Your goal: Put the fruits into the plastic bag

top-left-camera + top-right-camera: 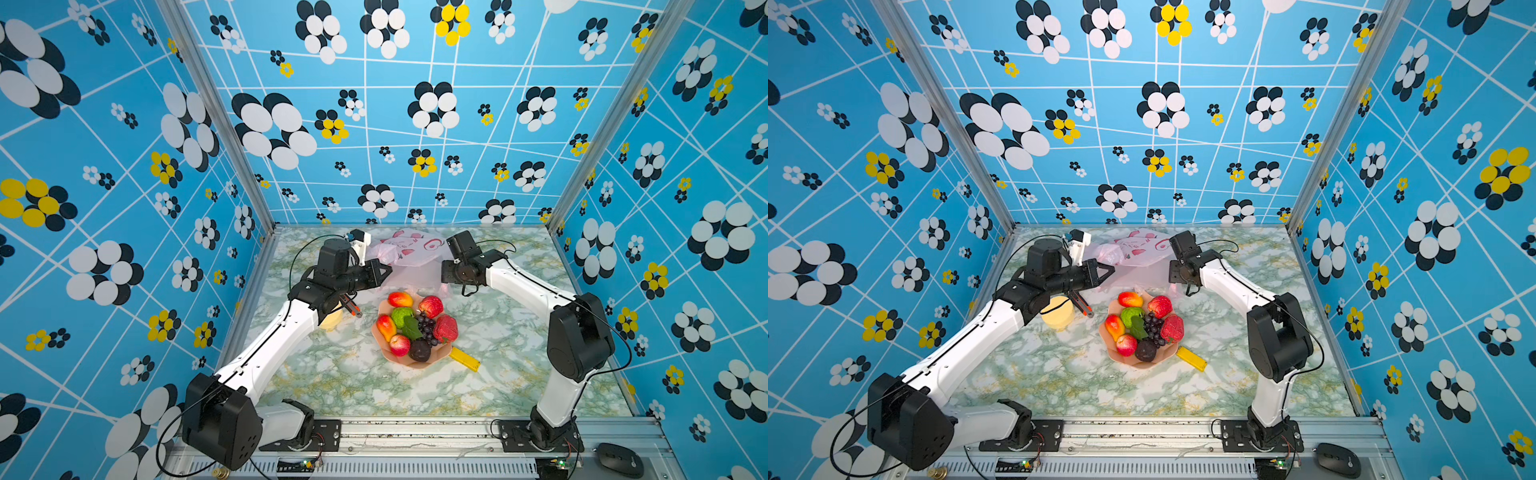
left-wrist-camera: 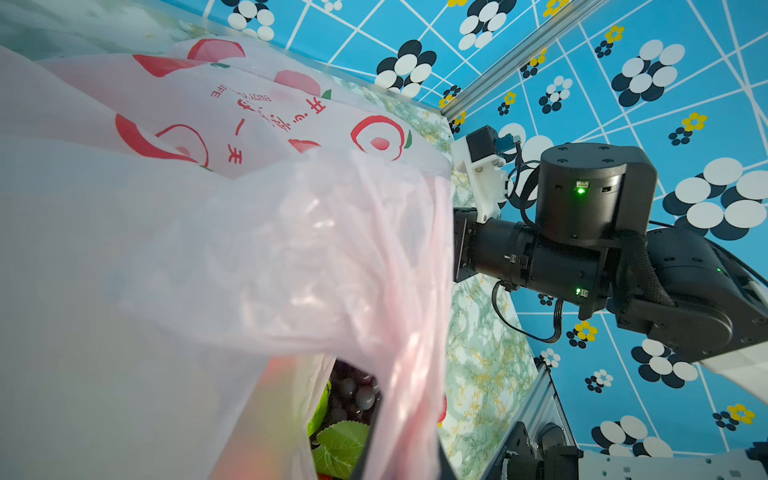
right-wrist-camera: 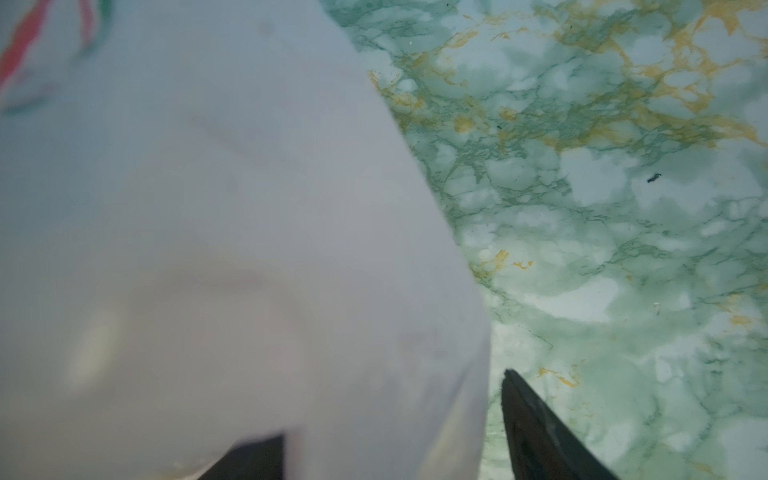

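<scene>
Your left jaws are clamped on a bunched edge of the plastic bag (image 1: 415, 249), likely to hold its mouth up. Your right jaws stand apart, its film between them, unpinched. The fruits (image 1: 415, 328) sit on the plate (image 1: 419, 365) just short of both jaws.

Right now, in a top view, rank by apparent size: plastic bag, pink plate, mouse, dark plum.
1. plastic bag and pink plate: about alike; arms hide part of the bag, so unranked.
2. mouse, though nearest the camera.
3. dark plum.

Pale-pink plastic bag (image 1: 411, 253) with red prints, green-marbled table (image 1: 332, 374)
</scene>
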Controlling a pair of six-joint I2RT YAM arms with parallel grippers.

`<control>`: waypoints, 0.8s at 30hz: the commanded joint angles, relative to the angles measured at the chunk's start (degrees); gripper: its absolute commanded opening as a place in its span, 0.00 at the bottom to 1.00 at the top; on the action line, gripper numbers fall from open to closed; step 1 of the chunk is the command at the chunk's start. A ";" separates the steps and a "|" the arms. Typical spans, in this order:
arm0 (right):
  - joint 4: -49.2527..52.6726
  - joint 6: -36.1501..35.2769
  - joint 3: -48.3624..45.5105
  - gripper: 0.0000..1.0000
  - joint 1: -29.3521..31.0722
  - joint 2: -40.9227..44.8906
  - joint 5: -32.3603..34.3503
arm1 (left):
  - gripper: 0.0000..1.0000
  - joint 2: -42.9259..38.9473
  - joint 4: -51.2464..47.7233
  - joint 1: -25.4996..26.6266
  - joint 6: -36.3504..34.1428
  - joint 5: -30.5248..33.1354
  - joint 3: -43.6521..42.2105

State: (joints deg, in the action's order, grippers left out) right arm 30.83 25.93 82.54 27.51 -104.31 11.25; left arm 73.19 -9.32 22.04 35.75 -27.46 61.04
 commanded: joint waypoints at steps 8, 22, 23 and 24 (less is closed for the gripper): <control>3.07 -1.28 6.23 0.85 4.41 -5.19 0.41 | 0.00 -0.74 -0.06 -0.33 -0.09 -1.86 1.63; 2.76 -1.00 -4.48 0.69 2.97 4.68 -1.95 | 0.00 -1.81 -4.30 -2.18 -2.80 -0.57 1.74; 2.51 -0.82 -5.16 0.68 2.94 4.89 -2.36 | 0.00 -1.81 -4.22 -2.14 -2.59 -0.57 1.69; 2.16 -0.56 -5.87 0.64 2.97 5.35 -2.71 | 0.00 -1.91 -4.21 -2.13 -2.53 -0.63 1.63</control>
State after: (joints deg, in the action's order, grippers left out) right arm 32.62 24.95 78.85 30.72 -100.40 9.76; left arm 72.40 -12.56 20.29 34.26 -27.88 61.28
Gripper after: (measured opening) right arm 0.655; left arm 0.040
